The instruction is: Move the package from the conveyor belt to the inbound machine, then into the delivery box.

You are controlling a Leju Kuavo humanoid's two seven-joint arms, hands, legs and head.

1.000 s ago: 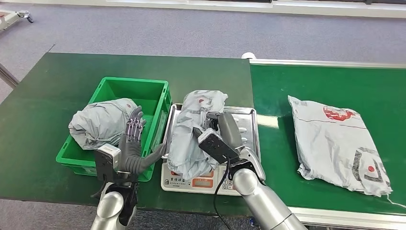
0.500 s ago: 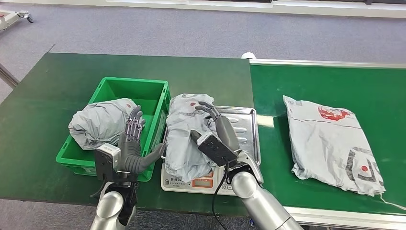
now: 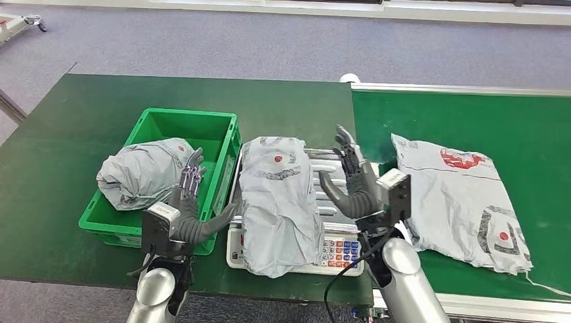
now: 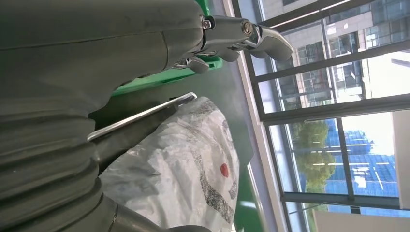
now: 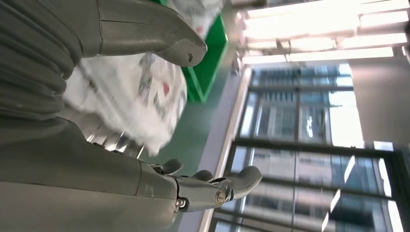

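A grey poly-bag package [image 3: 277, 202] lies flat on the steel tray of the weighing scale [image 3: 337, 245], hanging over its front edge; the wrist views also catch this package [image 4: 183, 169] [image 5: 135, 104]. My right hand [image 3: 351, 185] hovers open just right of it, fingers spread and pointing up, holding nothing. My left hand [image 3: 192, 208] stands open left of the scale, against the front right corner of the green delivery box [image 3: 222, 134], thumb reaching toward the package. A second grey package [image 3: 145, 171] rests inside the box. A third package [image 3: 461, 198] lies on the conveyor belt [image 3: 525, 128].
The scale's keypad [image 3: 342, 250] faces the table's front edge. The dark green table [image 3: 60, 134] extends left of and behind the box. The belt's metal rail [image 3: 458, 88] runs along the far side. Grey floor lies beyond.
My right hand let go of the package on the scale and swung right, opening upward. The package flattened onto the tray. The package on the belt drifted slightly left. The left hand barely moved.
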